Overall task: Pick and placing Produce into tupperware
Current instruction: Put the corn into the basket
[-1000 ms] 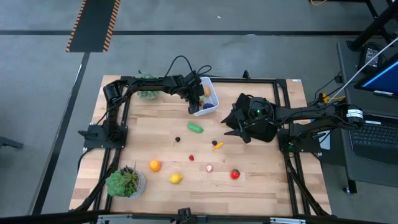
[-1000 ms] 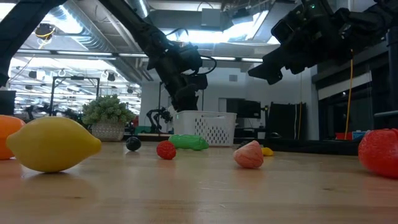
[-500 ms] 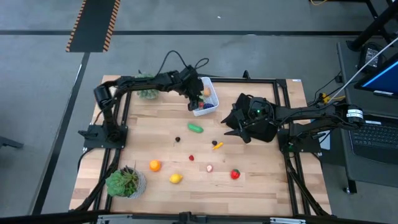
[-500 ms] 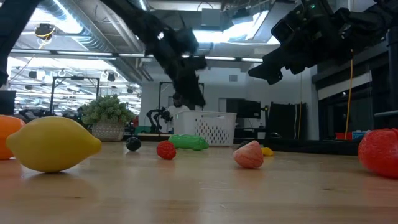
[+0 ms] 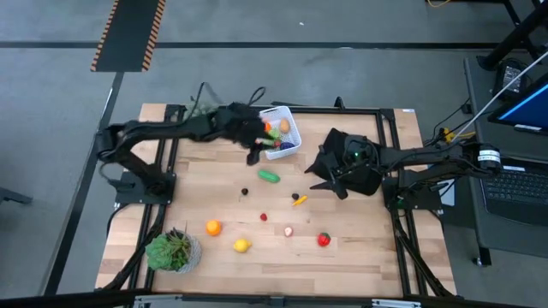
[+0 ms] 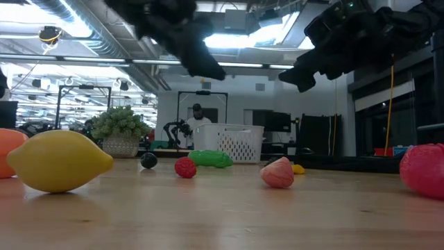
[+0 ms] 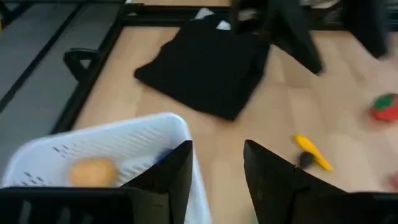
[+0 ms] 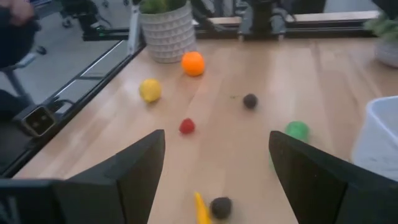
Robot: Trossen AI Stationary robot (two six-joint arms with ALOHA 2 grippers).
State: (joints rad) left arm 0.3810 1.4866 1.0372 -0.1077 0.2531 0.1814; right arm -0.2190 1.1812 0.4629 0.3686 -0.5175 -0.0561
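The white tupperware [image 5: 282, 137] stands at the table's far middle with several pieces of produce [image 5: 274, 129] in it, one of them tan [image 7: 92, 171]. More produce lies loose on the wood: a green piece [image 5: 270, 177], an orange [image 5: 212, 228], a lemon [image 5: 242, 245] and a red piece [image 5: 324, 240]. My left gripper [image 7: 217, 180] hangs open and empty just off the tub's near left side [image 5: 255, 156]. To the right of the tub, my right gripper [image 8: 214, 180] waits open above the table [image 5: 321, 171].
A black folded cloth [image 7: 205, 68] lies right of the tub, under my right arm. One potted plant [image 5: 174, 251] stands at the near left corner and another [image 5: 203, 120] at the far left. A black metal frame [image 5: 390, 222] edges the table.
My left gripper has risen, tipping up toward level; in the low view it has climbed well above the tub. The tub and the loose produce lie as before.
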